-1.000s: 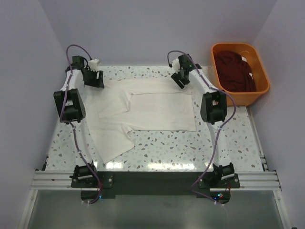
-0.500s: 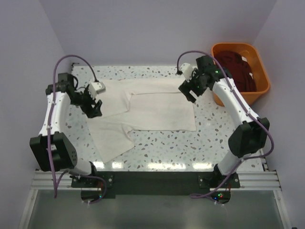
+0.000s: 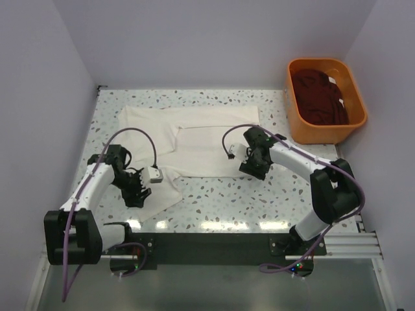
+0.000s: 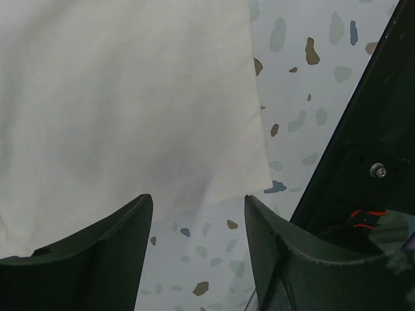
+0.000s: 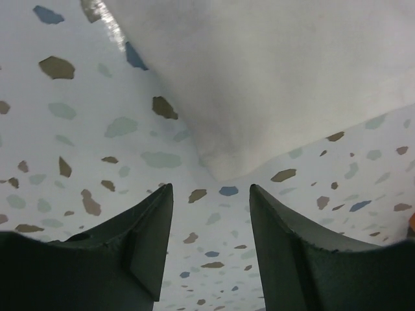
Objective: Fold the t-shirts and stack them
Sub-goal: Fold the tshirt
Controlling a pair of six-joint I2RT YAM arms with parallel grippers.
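A cream-white t-shirt (image 3: 214, 146) lies spread flat on the speckled table, its right part folded into a rectangle. My left gripper (image 3: 135, 194) hovers low over the shirt's near-left flap. In the left wrist view the gripper (image 4: 198, 214) is open, with bare table between the fingers and the cloth's hem (image 4: 130, 97) just beyond the tips. My right gripper (image 3: 253, 170) sits at the near-right corner of the fold. It is also open (image 5: 211, 194), and the cloth corner (image 5: 292, 65) lies just ahead of the tips. A dark maroon t-shirt (image 3: 318, 97) lies bunched in the tub.
The orange plastic tub (image 3: 324, 133) stands at the back right, beside the table's right edge. The black base rail (image 3: 207, 243) runs along the near edge and shows at the right of the left wrist view (image 4: 363, 162).
Both arms have swung back from the shirt's far edge to its near side, the left to the near-left flap and the right to the near-right corner. The shirt has not moved.
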